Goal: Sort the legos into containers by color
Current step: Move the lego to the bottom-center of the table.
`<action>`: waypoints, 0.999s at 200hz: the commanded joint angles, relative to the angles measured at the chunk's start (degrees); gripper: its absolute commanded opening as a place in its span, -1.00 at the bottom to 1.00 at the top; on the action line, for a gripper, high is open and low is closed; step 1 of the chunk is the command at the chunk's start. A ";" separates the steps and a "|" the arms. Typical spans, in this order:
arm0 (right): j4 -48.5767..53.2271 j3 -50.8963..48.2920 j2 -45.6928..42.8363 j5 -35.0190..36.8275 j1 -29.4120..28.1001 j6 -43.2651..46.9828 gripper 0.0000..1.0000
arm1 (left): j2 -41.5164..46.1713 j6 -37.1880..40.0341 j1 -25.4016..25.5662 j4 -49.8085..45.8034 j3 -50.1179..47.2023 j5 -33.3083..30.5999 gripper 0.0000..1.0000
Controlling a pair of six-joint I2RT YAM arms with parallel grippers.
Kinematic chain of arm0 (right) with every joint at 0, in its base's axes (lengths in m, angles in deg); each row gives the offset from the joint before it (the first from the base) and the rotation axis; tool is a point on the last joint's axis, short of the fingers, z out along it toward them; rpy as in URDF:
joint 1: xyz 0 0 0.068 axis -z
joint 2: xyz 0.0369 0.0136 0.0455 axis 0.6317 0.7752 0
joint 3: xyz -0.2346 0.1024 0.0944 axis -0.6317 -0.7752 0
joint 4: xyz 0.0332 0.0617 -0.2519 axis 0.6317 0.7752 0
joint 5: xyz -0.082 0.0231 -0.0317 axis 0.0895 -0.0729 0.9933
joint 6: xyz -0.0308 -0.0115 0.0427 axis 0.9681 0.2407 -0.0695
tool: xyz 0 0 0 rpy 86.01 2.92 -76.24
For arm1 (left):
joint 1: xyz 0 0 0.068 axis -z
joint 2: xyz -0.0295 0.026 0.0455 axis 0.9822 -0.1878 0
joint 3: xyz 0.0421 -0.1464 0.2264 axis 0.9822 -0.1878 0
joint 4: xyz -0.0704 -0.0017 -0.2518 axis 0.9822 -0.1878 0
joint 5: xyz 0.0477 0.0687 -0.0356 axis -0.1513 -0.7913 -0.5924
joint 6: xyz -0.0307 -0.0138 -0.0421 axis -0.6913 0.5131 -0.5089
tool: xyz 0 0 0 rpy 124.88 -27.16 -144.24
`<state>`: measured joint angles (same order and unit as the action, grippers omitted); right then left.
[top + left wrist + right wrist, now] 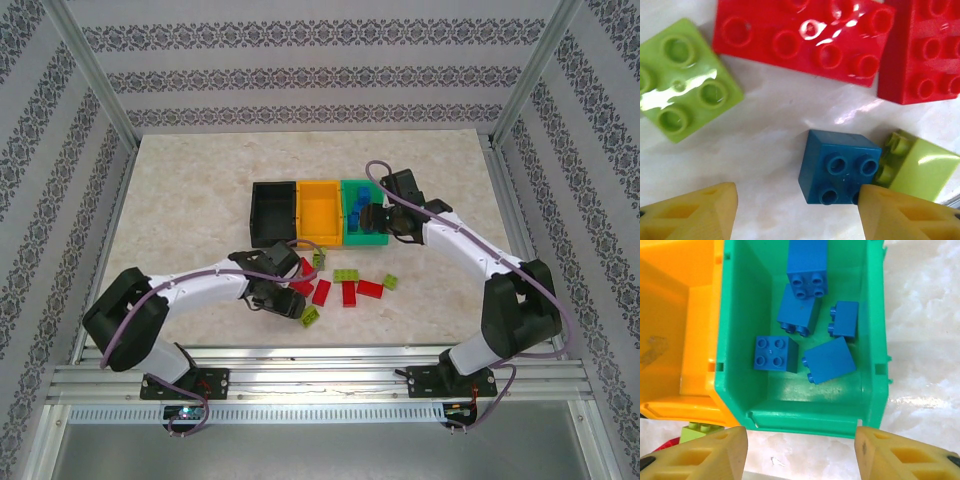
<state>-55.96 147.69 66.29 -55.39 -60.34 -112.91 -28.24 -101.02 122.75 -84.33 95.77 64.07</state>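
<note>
Down over the loose legos my left gripper (pixel 797 200) stands open. A blue brick (pixel 840 167) lies between its fingers, and the right fingertip (pixel 880 200) is at the brick's lower right corner. Two red bricks (pixel 800 40) and two lime bricks (pixel 680 80) lie around it. My right gripper (pixel 800 440) hangs open and holds nothing, over the near rim of the green bin (pixel 810 415). That bin has several blue bricks (pixel 776 353) in it. The black bin (pixel 273 213), orange bin (pixel 320 210) and green bin (pixel 365 238) stand in a row mid-table.
More red bricks (pixel 350 293) and lime bricks (pixel 346 275) are scattered in front of the bins, between the two arms. One lime brick (pixel 311 316) lies nearest the front edge. Metal frame posts and patterned walls ring the table.
</note>
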 commanded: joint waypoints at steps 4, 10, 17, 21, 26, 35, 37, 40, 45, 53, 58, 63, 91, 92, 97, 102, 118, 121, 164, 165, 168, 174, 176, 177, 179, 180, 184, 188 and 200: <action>0.00 -1.22 -1.76 1.48 -0.30 -0.19 0.18 | -2.67 1.70 2.23 -2.19 2.42 -1.32 0.30; 0.00 -1.27 -1.80 1.39 -0.28 -0.24 0.18 | -3.17 1.86 2.69 -2.34 3.09 -1.54 0.30; 0.00 -1.39 -1.81 1.32 -0.29 -0.37 0.18 | -3.58 2.04 3.32 -2.68 3.76 -1.99 0.30; 0.01 -1.50 -1.81 1.24 -0.32 -0.46 0.18 | -3.74 2.05 3.61 -2.89 4.16 -2.27 0.30; -0.12 -1.63 -1.82 1.13 -0.37 -0.51 0.18 | -3.95 2.12 4.00 -2.96 4.52 -2.63 0.30; -0.39 -1.99 -1.99 1.06 -0.41 -0.60 0.18 | -4.18 2.21 4.56 -2.81 4.96 -2.77 0.31; -0.42 -2.05 -1.99 1.08 -0.49 -0.64 0.18 | -4.15 2.16 4.63 -2.80 5.09 -2.82 0.31; -0.43 -2.23 -2.09 1.04 -0.38 -0.60 0.18 | -4.29 2.20 4.74 -2.72 5.17 -2.80 0.31; -0.62 -2.40 -2.19 1.05 -0.40 -0.50 0.18 | -4.47 2.13 4.84 -2.55 5.25 -2.76 0.31; -0.72 -2.69 -2.47 1.23 -0.41 -0.16 0.18 | -4.89 2.03 5.02 -2.29 5.34 -2.77 0.31; -0.71 -2.95 -2.72 1.36 -0.38 -0.08 0.18 | -5.29 1.98 5.08 -2.26 5.51 -2.65 0.31; -0.63 -3.05 -2.95 1.69 -0.37 0.05 0.18 | -5.81 2.05 5.18 -2.39 5.79 -2.52 0.31; -0.43 -3.98 -4.31 2.09 -0.02 0.53 0.18 | -8.11 2.97 6.74 -3.81 8.61 -3.35 0.31; -0.39 -3.96 -4.34 2.09 -0.02 0.55 0.18 | -8.15 3.00 6.85 -3.87 8.69 -3.37 0.31; -0.35 -4.10 -4.59 2.18 -0.01 0.58 0.18 | -8.35 3.06 7.23 -3.93 9.23 -3.51 0.32; -0.36 -4.32 -4.82 2.22 -0.01 0.61 0.18 | -8.45 3.08 7.59 -3.89 9.62 -3.56 0.32; -0.52 -5.19 -5.50 2.51 0.14 0.59 0.18 | -8.71 2.80 8.44 -3.21 10.41 -3.63 0.34; -0.52 -5.39 -5.61 2.46 0.17 0.58 0.18 | -8.76 2.66 8.46 -3.04 10.43 -3.70 0.34; -1.14 -7.34 -6.55 2.19 0.43 0.10 0.18 | -9.33 1.97 9.31 -2.13 11.42 -4.12 0.41; -1.14 -7.36 -6.55 2.14 0.47 0.08 0.18 | -9.28 1.97 9.32 -2.02 11.47 -4.11 0.41; -1.14 -7.42 -6.57 2.12 0.43 0.08 0.18 | -9.32 1.91 9.40 -1.84 11.49 -4.11 0.42; -1.22 -7.54 -6.69 2.12 0.43 0.05 0.18 | -9.45 1.87 9.58 -1.38 11.49 -3.94 0.42; -1.22 -7.55 -6.72 2.05 0.43 -0.01 0.18 | -9.54 1.87 9.60 -1.25 11.49 -3.86 0.42; -1.22 -7.59 -6.73 2.11 0.43 0.02 0.18 | -9.61 1.87 9.60 -1.18 11.54 -3.76 0.42; -1.22 -7.67 -6.73 2.09 0.40 0.00 0.18 | -9.77 1.88 9.60 -1.09 11.55 -3.61 0.42; -1.22 -7.65 -6.73 2.09 0.37 0.03 0.18 | -9.86 1.83 9.60 -1.06 11.56 -3.50 0.42; -1.18 -7.75 -6.90 2.06 0.47 0.04 0.18 | -10.32 1.95 9.68 -1.08 11.69 -3.29 0.42; -1.20 -7.81 -6.95 2.19 0.45 -0.02 0.18 | -10.86 2.05 9.69 -1.29 12.02 -3.18 0.42; -1.29 -8.03 -7.25 2.27 0.49 -0.06 0.18 | -12.62 2.49 10.10 -2.09 13.14 -3.38 0.42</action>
<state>-56.57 140.52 60.79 -54.28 -60.30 -112.91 -37.70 -99.51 131.54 -85.47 106.46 61.20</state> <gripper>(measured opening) 0.591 0.710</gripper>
